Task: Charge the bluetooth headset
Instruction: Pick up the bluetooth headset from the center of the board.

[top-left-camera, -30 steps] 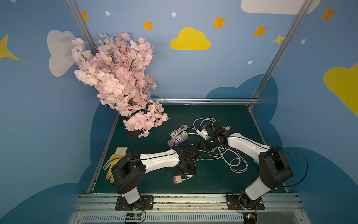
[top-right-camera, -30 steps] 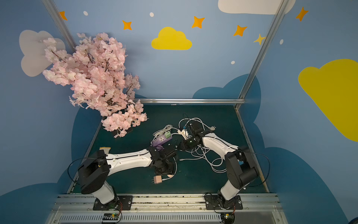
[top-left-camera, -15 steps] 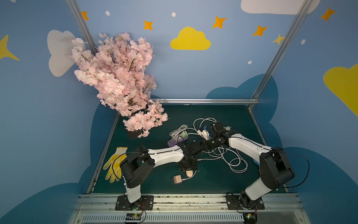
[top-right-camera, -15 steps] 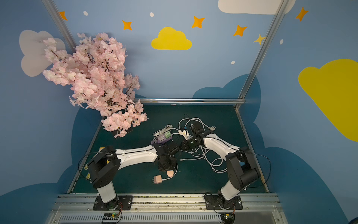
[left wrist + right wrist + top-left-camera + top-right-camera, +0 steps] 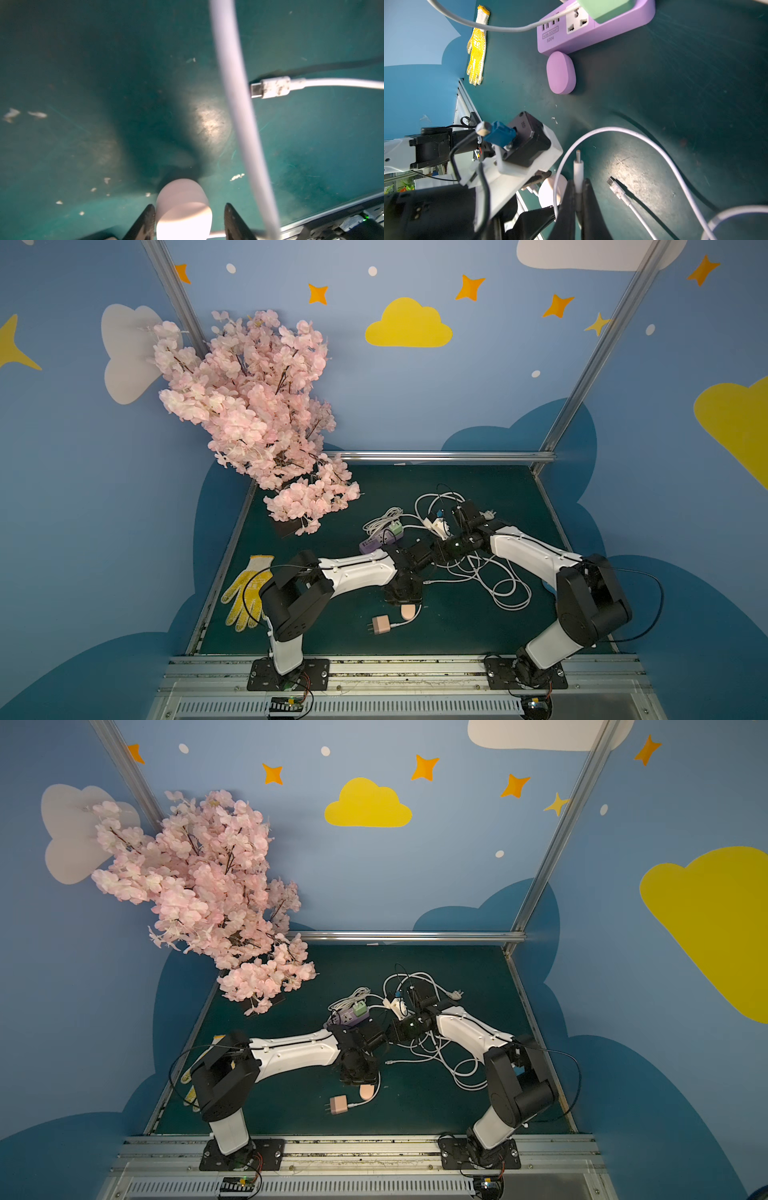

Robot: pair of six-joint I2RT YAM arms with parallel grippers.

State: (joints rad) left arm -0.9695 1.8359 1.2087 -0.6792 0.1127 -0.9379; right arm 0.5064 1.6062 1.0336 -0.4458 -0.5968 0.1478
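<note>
Your left gripper [image 5: 188,207] has its fingers [image 5: 148,220] apart, one on each side of the pink earbud case [image 5: 408,611]. One finger looks like it touches, and the other shows a gap. The case lies on the table [image 5: 457,635], at 6 o'clock from that gripper in a top view. Your right gripper [image 5: 578,181] is squeezed tight on a white plug [image 5: 578,164].

What can go wrong: the case is round and smooth. If one finger pushes first, I think it slides or pops out. A white cable [image 5: 234,104] hangs right by your left fingers and can get caught. The plug's cord seems to run into the cable pile [image 5: 498,580] at 3 o'clock from the case, so a pull may drag the whole pile. Your right gripper is very near your left arm [image 5: 361,572], at 12 o'clock from the case, and they can bump.

Room: the pink charger block [image 5: 380,624] sits just beside the case at 8 o'clock. The table's front edge is near at 6 o'clock. Bare table lies at 4 o'clock.
</note>
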